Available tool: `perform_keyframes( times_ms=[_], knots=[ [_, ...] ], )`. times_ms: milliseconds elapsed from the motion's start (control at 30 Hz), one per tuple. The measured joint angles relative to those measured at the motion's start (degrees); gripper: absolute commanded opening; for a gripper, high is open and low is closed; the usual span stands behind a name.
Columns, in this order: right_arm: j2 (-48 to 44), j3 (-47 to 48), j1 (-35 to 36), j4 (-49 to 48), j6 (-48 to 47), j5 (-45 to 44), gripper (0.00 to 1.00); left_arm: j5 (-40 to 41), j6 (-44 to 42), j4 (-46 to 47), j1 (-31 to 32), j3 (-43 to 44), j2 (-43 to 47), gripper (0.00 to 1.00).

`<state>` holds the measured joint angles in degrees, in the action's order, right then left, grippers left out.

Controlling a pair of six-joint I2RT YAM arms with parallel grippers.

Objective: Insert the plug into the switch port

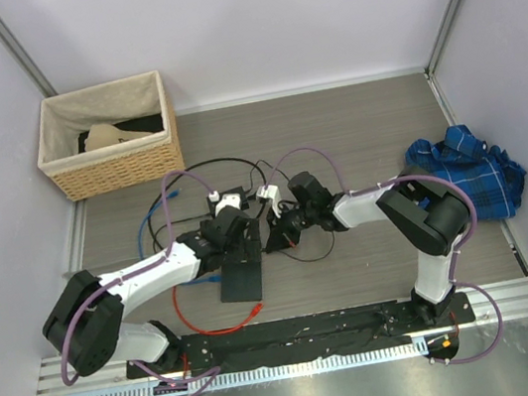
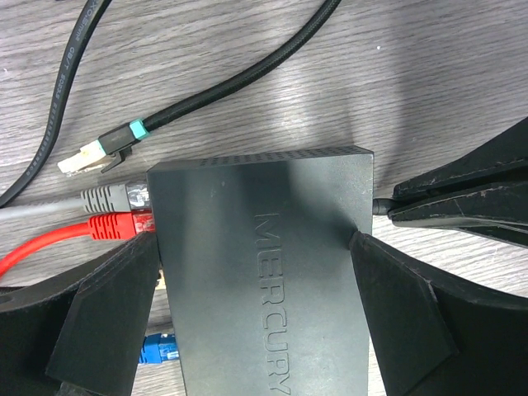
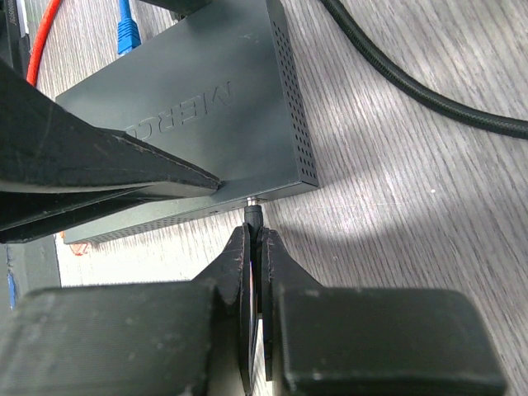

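One switch [image 2: 247, 190] on the desk [image 2: 247, 49]: left gripper [image 2: 239, 247] straddles it, jaws spread; right gripper [image 3: 254, 238], jaws pinching one plug [image 3: 252, 216], at its side.

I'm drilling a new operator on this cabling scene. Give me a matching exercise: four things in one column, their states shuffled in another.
1. left tool
2. right tool
3. red cable
4. teal-tabbed connector

A. lying loose on the table
B. shut on the plug
C. open, straddling the switch
D. plugged into the switch

Pairs: 1-C; 2-B; 3-D; 4-A
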<state>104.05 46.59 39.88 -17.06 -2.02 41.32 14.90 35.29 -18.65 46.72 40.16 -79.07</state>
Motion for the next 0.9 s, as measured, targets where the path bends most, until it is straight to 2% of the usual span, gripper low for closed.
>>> perform_keyframes(
  times_ms=[900],
  knots=[
    [1.7,3.6,0.2,4.3,3.7,0.4,0.02,-3.3,-1.7,-0.2,-1.1,0.5,-0.4,1.00]
  ],
)
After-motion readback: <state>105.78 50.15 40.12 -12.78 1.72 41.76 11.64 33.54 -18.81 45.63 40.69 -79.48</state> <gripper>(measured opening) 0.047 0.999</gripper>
